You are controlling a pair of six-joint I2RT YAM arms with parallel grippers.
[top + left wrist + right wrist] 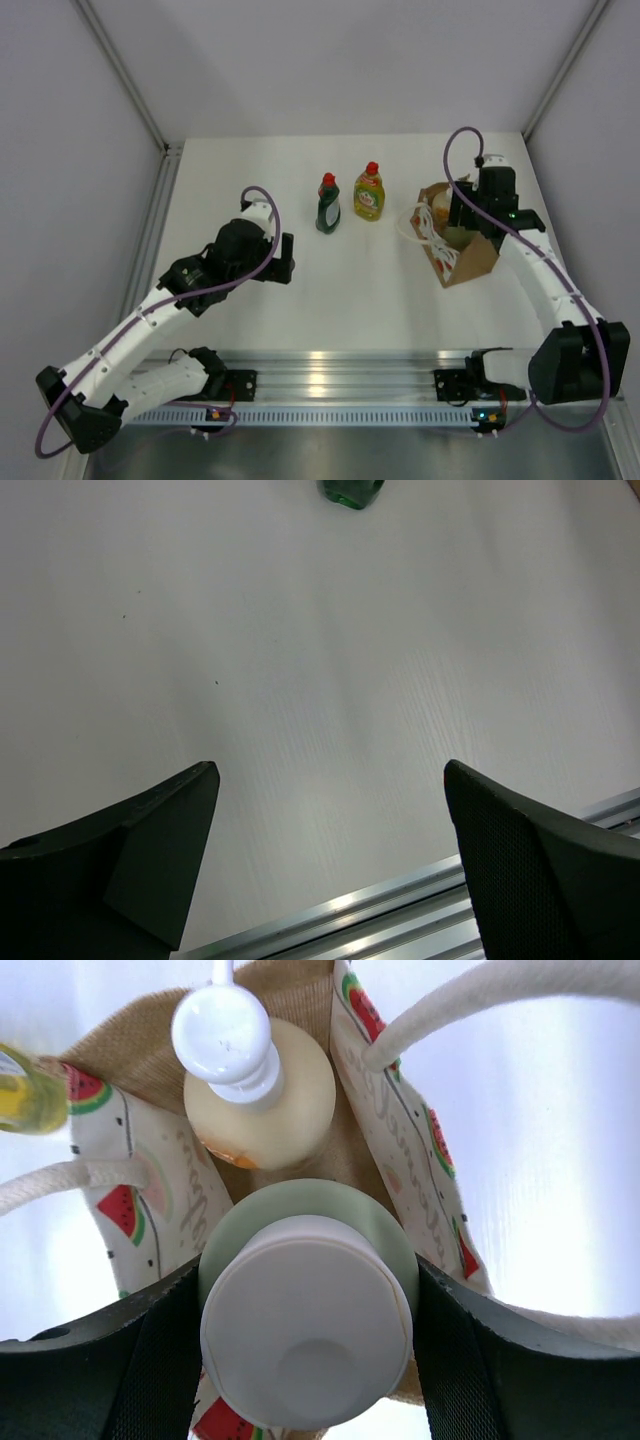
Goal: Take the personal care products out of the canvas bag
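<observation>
The canvas bag [468,262] stands at the right of the table, with a watermelon-print lining [395,1090]. Inside it are the peach bottle with white pump [262,1090] and the pale green cylinder with a white cap [305,1330]. My right gripper [463,215] reaches into the bag, and in the right wrist view [308,1280] its fingers press both sides of the cylinder. The dark green bottle [328,205] and the yellow-green bottle [369,195] stand on the table left of the bag. My left gripper [285,258] is open and empty over the table [330,780].
White rope handles [480,1000] loop over the bag's mouth on both sides. The aluminium rail [400,910] runs along the near table edge below my left gripper. The base of the dark green bottle [352,490] shows at the top of the left wrist view.
</observation>
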